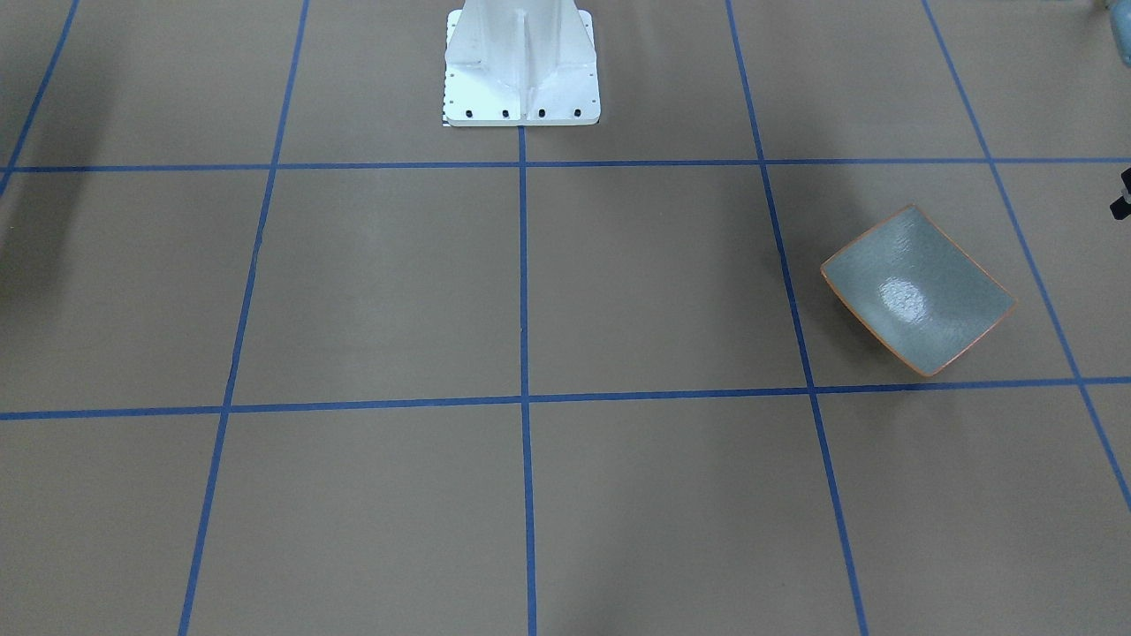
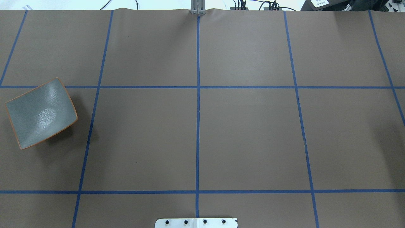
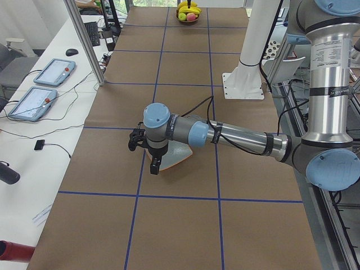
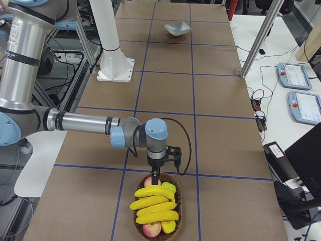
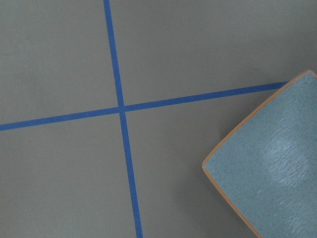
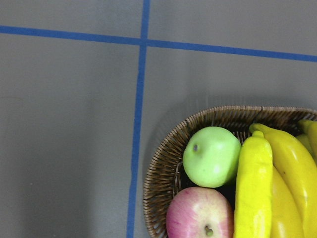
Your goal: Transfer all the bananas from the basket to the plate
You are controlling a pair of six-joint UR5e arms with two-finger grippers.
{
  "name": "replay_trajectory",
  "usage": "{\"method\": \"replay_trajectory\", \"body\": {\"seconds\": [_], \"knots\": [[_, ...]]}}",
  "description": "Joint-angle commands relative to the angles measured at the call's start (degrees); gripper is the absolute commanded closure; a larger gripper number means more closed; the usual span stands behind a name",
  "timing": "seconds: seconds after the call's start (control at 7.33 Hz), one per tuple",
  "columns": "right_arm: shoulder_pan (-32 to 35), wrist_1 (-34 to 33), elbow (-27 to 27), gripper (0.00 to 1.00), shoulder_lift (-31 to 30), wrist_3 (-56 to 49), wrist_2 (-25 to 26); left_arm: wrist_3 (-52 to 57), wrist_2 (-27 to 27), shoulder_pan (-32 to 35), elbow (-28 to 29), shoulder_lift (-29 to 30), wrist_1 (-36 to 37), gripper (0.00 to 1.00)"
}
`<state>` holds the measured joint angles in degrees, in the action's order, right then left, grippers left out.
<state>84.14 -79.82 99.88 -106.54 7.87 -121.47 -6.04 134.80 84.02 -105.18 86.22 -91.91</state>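
Brown paper crossed with blue tape (image 2: 198, 133) covers my worktop (image 2: 246, 136). The bananas (image 4: 153, 203) lie at its end on my right, stacked across a wicker basket (image 4: 179, 213), bright yellow and glossy. I can count at least three from the right side camera. My right wrist camera looks down on one end of that basket (image 6: 161, 178). There the bananas (image 6: 267, 183) lie against a green apple (image 6: 212, 156), with a pink apple (image 6: 198, 215) just beside it. My right tool (image 4: 156, 179) hangs point-down over the basket's far end, close above the fruit. Its fingers are apart, but the side view does not let me tell whether it touches anything. The plate (image 2: 41, 114) sits well apart from the basket, on my left side of the worktop. It is a squarish grey-green dish with a thin orange rim, and its glaze is bare. From across the table the plate (image 1: 919, 291) sits inside one taped square, just above a tape line. My left tool (image 3: 154, 164) hangs by the plate's edge (image 3: 181, 153), pointing down. Here too I cannot tell how its fingers stand. My left wrist camera shows a corner of the plate (image 5: 277, 168) beside a crossing of two tape lines.
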Motion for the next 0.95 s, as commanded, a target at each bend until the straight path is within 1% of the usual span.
{"method": "replay_trajectory", "body": {"seconds": [0.0, 0.14, 0.27, 0.82], "knots": [[-0.1, 2.9, -4.0, 0.02, 0.3, 0.9, 0.6, -0.1, 0.1, 0.0, -0.3, 0.0, 0.0, 0.01], [-0.2, 5.9, -6.2, 0.02, 0.3, 0.7, 2.4, -0.1, 0.1, 0.0, -0.4, 0.0, 0.0, 0.01], [-0.6, 8.3, -7.6, 0.04, 0.3, 1.0, 2.7, -0.1, 0.1, 0.0, -0.4, 0.0, 0.0, 0.01], [-1.6, 8.6, -10.1, 0.08, 1.9, 1.0, 2.6, -0.1, 0.0, 0.0, -0.7, 0.0, 0.0, 0.01]]}}
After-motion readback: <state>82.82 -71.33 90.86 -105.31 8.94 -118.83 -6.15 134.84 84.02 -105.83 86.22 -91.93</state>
